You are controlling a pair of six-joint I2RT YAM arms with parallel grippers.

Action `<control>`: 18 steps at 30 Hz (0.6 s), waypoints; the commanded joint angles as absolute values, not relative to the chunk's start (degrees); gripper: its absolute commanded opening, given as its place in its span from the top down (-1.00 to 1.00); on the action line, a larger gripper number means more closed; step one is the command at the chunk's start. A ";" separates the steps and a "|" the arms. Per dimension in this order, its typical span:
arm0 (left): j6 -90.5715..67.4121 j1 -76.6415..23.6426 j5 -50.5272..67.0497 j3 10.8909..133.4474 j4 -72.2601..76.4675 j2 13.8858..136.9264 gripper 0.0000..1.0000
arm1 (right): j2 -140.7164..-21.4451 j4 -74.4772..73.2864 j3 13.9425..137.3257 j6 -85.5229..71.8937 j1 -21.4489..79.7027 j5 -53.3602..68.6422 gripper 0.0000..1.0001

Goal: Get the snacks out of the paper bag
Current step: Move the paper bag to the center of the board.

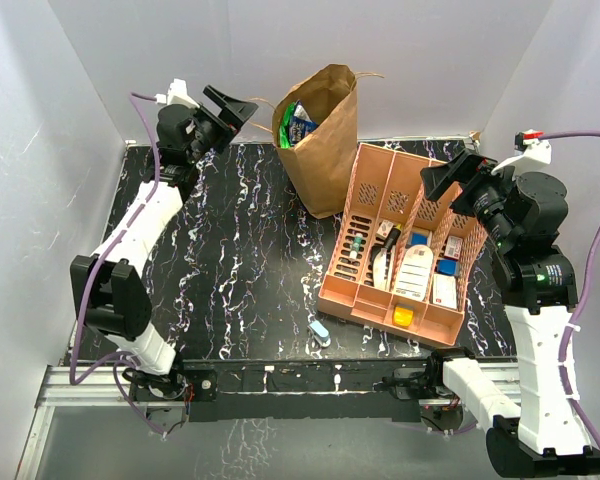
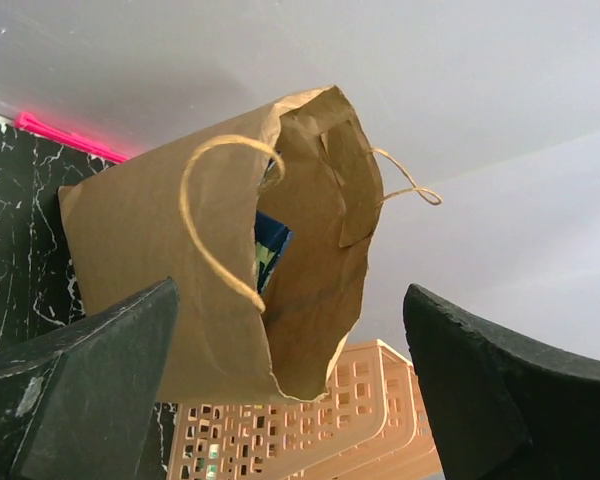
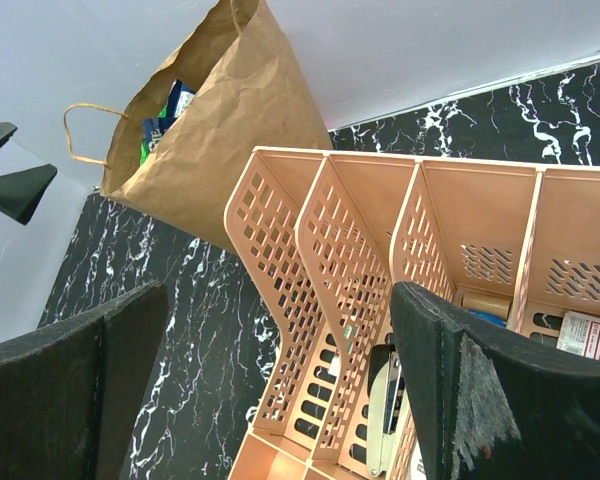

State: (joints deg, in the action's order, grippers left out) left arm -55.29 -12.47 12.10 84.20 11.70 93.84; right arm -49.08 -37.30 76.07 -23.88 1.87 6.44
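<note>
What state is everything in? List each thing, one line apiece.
Brown kraft paper bag: standing, mouth open.
Crinkly green and blue snack packets: inside the bag, tops showing at its mouth.
Orange slotted plastic tray: flat on the black marbled table beside the bag, compartments partly filled.
Small pale-blue capsule: lying on the table, apart from the tray.
Left fingers: open, empty, facing the bag.
Right fingers: open, empty, above the tray.
</note>
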 commanded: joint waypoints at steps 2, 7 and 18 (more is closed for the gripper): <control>-58.30 -11.69 13.74 85.23 13.07 97.11 -0.87 | -48.41 -35.14 77.59 -23.21 1.72 7.05 -0.96; -64.78 -11.68 23.10 89.38 23.58 104.10 -0.61 | -48.39 -35.48 77.98 -23.03 1.69 6.66 -0.96; -66.93 -11.36 23.84 92.11 28.94 107.71 0.42 | -48.55 -35.89 77.56 -24.26 1.72 8.26 -0.96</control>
